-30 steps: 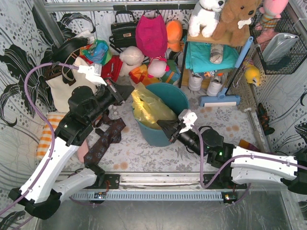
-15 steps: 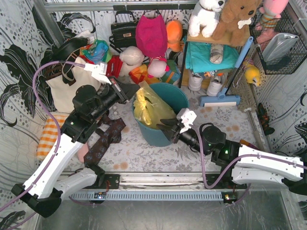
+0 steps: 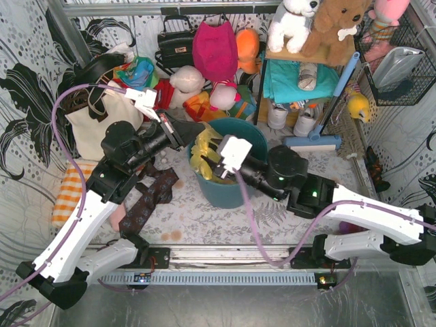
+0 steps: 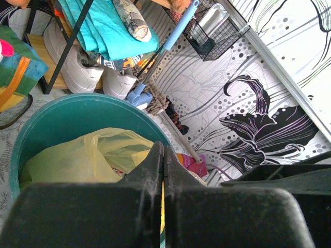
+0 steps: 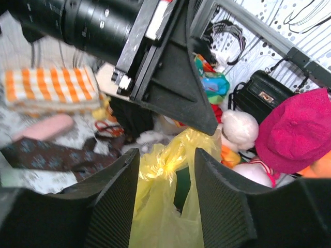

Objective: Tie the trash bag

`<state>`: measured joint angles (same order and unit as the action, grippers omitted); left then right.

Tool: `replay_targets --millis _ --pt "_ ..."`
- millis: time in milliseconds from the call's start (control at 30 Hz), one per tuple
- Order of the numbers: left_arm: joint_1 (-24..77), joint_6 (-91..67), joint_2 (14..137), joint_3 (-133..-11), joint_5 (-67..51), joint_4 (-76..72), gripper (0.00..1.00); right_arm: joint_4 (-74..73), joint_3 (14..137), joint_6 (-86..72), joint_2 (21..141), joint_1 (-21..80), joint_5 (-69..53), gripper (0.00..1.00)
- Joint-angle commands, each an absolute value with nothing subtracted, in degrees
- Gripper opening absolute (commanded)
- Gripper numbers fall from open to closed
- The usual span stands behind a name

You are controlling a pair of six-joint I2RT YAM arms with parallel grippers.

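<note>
Two: left end effector (image 3: 196, 129) pinching crinkly trash bag (image 5: 160, 212) | right end effector (image 5: 165, 155) released

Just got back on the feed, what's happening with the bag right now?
The left pincer is shut on the top of the trash bag, which sits in the teal bin. The right pincer is open, its fingers either side of the bag's upper part, not gripping. No knot shows yet.

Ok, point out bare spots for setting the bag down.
One bare patch lies between the bin, the tie and the near rail; a smaller one between the brush and the right arm. Behind the bin and left by the tote it is crowded.
</note>
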<state>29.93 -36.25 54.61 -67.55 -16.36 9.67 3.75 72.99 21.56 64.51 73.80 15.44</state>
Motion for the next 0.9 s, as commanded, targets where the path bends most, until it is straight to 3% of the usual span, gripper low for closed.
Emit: replay_targets --millis 0,400,867 --pt "29.77 -36.47 53.93 -67.54 -18.14 6.35 0.0 -2.92 76.9 29.04 68.18 73.58 15.98 0.48" --pt "29.73 -36.56 53.92 -67.63 -18.68 7.5 0.0 -0.3 75.87 27.22 68.02 67.85 14.34 0.37" --pt "29.79 -36.83 53.47 -67.5 -18.72 8.17 0.0 2.47 76.93 26.19 70.07 66.52 10.17 0.33"
